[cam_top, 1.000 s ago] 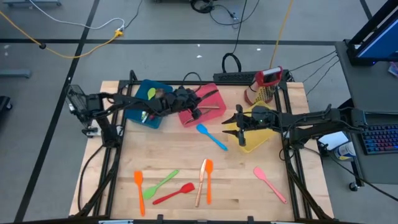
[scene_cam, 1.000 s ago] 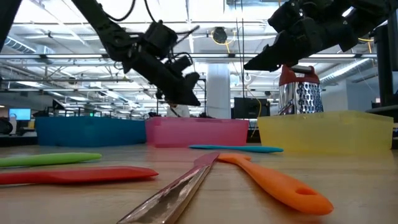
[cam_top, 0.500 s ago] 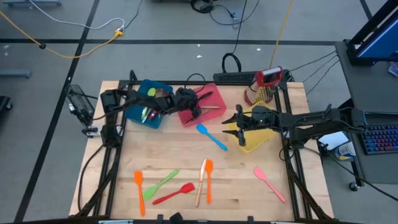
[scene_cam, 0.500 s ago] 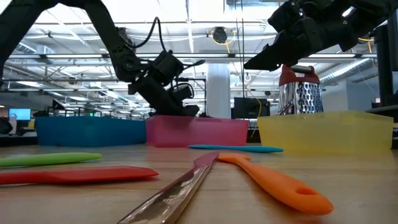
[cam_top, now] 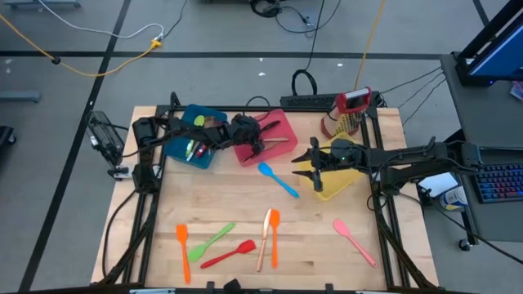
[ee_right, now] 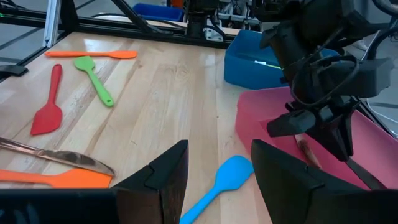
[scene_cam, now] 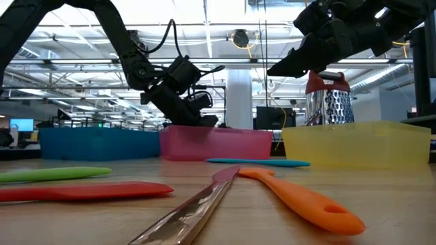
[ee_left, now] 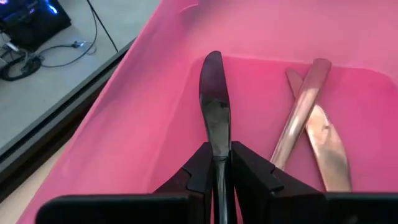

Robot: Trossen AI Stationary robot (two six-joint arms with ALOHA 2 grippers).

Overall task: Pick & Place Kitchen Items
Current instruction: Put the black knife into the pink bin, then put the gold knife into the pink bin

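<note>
Black flat knife (ee_left: pixel 213 106) pinched in left hand (ee_left: pixel 217 163) over smooth pink bin (ee_left: pixel 155 99); right hand (ee_right: pixel 214 163) gapes.

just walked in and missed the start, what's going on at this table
The left end effector is down inside the pink bin, its fingers on either side of a black knife next to two copper pieces already lying there. The right end effector hangs open over the blue spatula, by the yellow bin. Orange, green, red and pink utensils lie on the table's near side.
</note>
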